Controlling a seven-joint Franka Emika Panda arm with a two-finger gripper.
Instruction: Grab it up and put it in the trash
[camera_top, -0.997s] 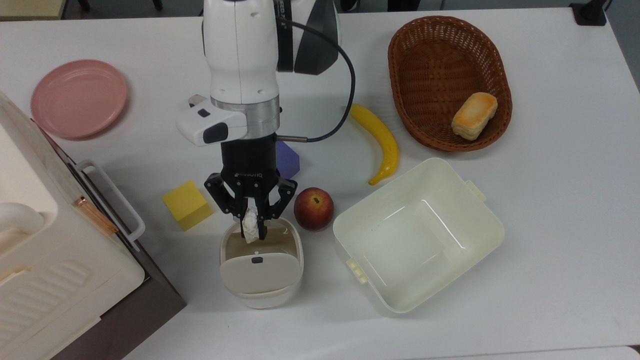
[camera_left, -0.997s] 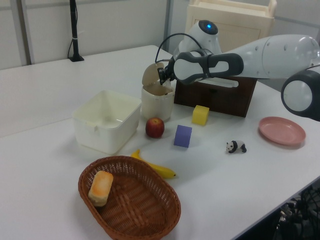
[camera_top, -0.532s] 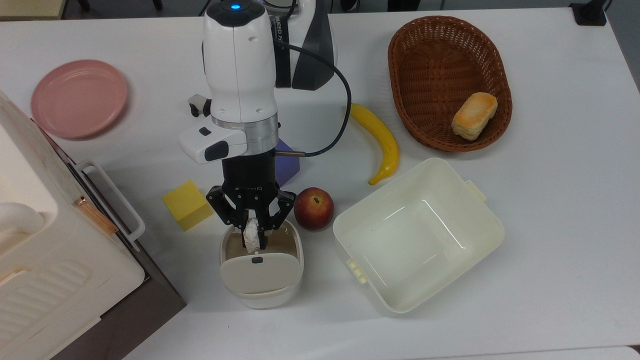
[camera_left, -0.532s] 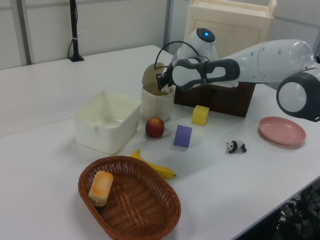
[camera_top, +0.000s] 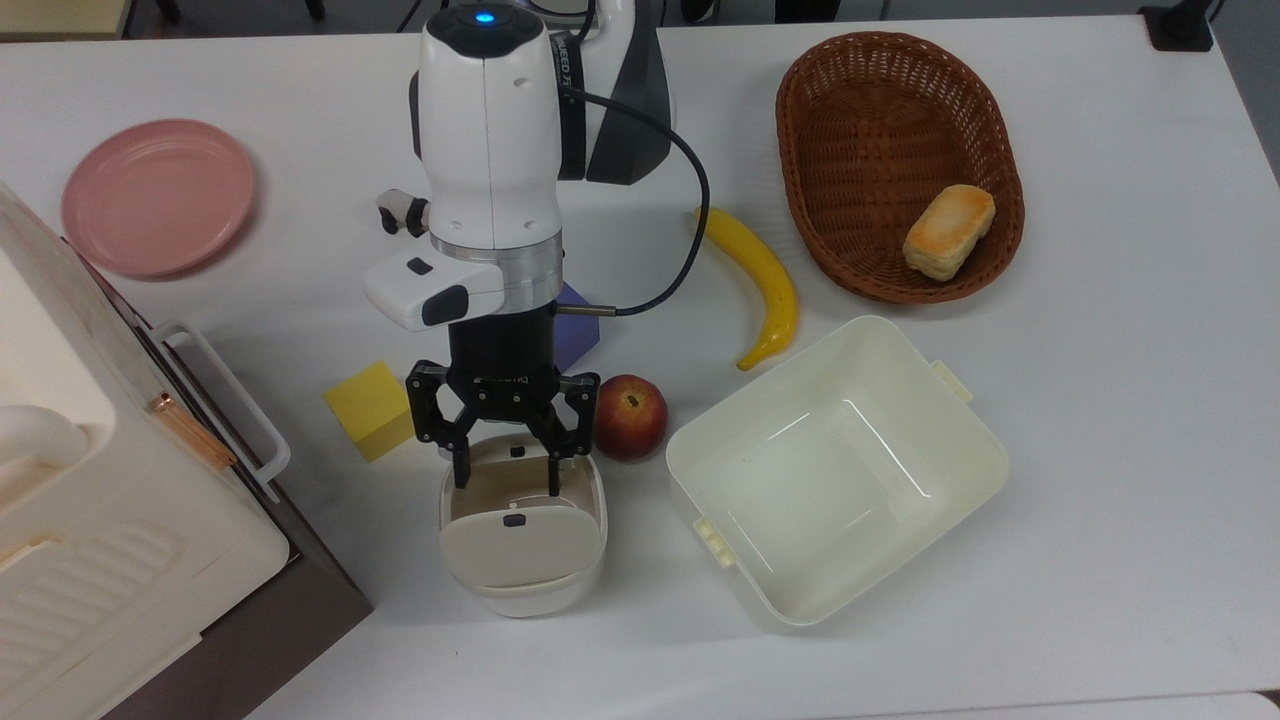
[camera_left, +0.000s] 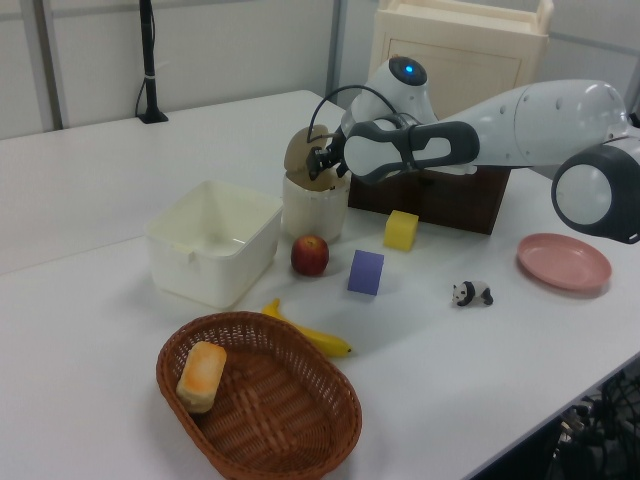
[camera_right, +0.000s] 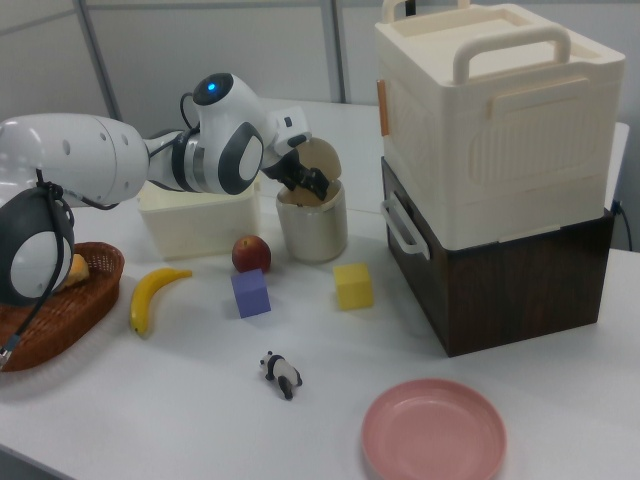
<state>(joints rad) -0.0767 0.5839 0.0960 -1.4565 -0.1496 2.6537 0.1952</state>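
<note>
Gripper (camera_top: 503, 488) fingers are hanging wide apart, holding nothing, right over the open trash bin (camera_top: 523, 585). Paper ball is not showing; it is probably lying inside, straight below.

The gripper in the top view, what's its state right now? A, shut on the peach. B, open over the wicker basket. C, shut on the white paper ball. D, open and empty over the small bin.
D: the gripper hangs with its fingers spread and nothing between them, right over the opening of the small bin.
</note>
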